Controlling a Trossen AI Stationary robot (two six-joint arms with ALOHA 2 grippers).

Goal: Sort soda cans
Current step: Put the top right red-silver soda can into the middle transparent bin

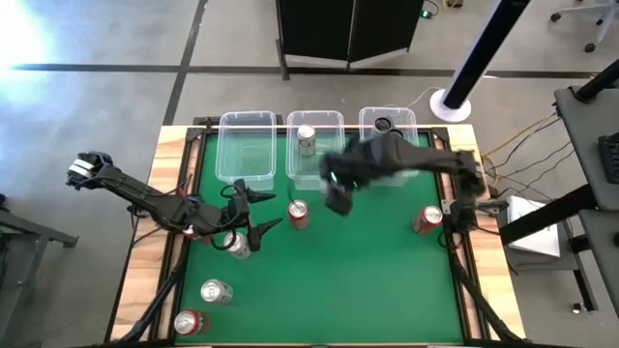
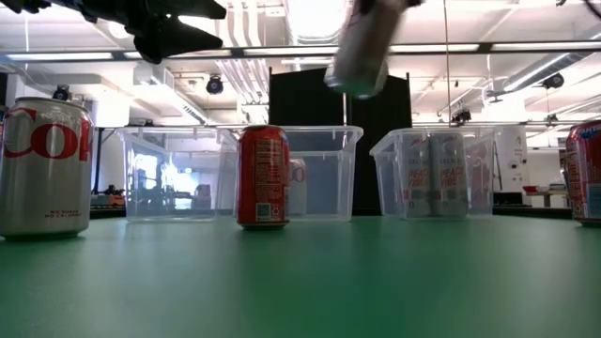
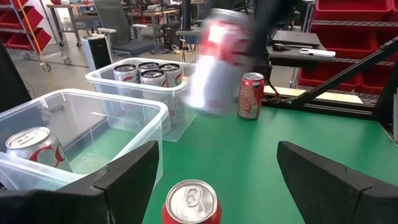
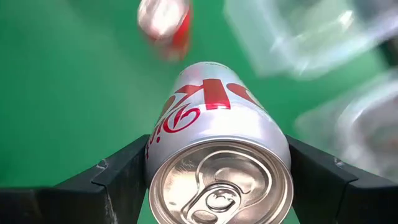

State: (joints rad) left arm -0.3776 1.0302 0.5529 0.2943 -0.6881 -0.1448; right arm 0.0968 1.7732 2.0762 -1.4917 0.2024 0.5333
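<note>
High view: right gripper (image 1: pixel 338 198) is hanging at 12 o'clock over the green table (image 1: pixel 368 280), near three clear plastic bins (image 1: pixel 314 126). Left gripper (image 1: pixel 253 209) is spreading its fingers wide, empty, at 9 o'clock. Right wrist view: its fingers are clamping a silver cylindrical soda can with red lettering (image 4: pixel 217 155).

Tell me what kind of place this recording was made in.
Probably a robotics lab or workshop. The green table stands on a bare concrete floor; red parts bins line shelves, and office chairs and workbenches stand behind under exposed ceiling pipes.
</note>
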